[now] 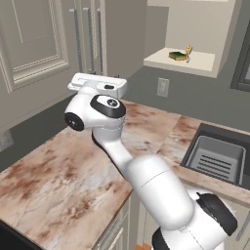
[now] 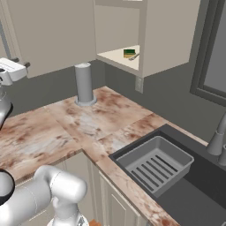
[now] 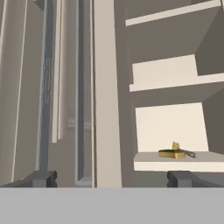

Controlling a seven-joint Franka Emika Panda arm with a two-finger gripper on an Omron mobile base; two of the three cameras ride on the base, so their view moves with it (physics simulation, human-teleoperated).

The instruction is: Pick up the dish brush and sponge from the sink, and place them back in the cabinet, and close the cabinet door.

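While the end effector point(image 3: 111, 178) is held with its two fingertips set wide apart and nothing between them, the sponge point(image 3: 171, 153) is seen at the lower right of the hand view, lying flat on the bottom shelf of the cabinet point(image 3: 175, 120). Its long axis is laid left to right across the frame. The dish brush point(image 3: 189, 153) is set touching it, its grey end pointed right. At the upper right of the left base view both are found again. The cabinet door point(image 3: 65, 87) is swung open at the left. The sink point(image 2: 176, 176) is sunk into the bench point(image 2: 66, 119).
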